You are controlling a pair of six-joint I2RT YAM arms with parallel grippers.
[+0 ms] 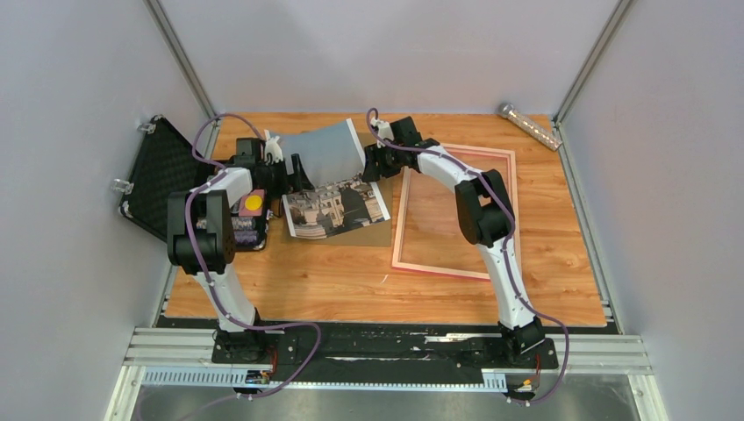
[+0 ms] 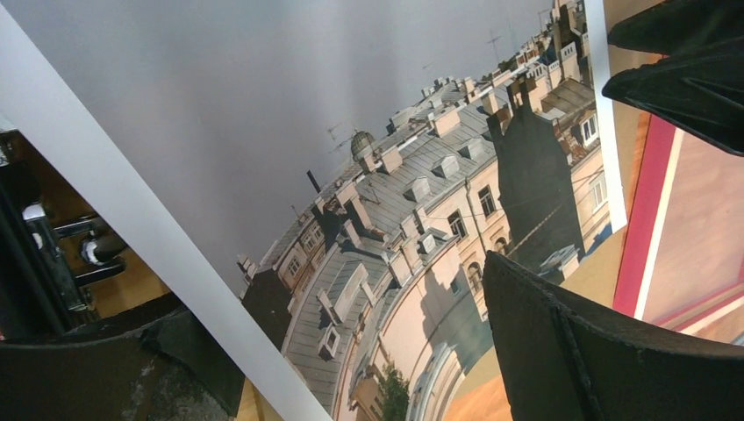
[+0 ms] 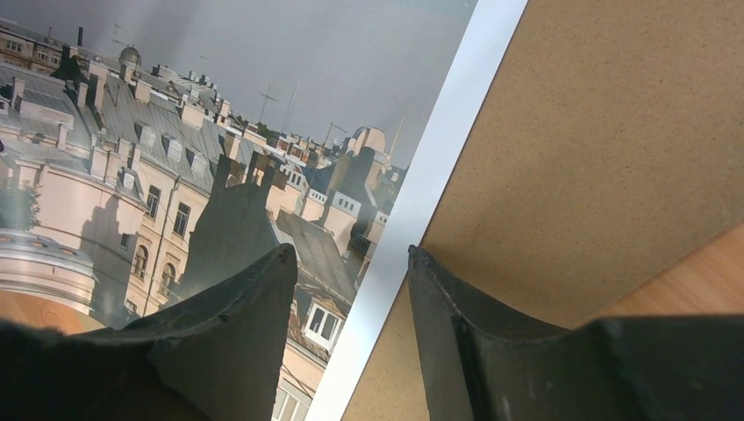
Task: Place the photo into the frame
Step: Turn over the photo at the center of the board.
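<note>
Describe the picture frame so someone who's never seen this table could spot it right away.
Start at the wooden table and look at its right half. The frame lies flat there, a thin pink rectangle showing bare wood through its middle, unlike the curled photo and brown board to its left.

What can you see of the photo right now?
The photo is a paper print with a white border, grey sky above city rooftops. It is bent: the sky half curls up, the rooftop half lies on a brown board. It sits beside the frame, not in it. The left gripper and right gripper flank its side edges, both open.
</note>
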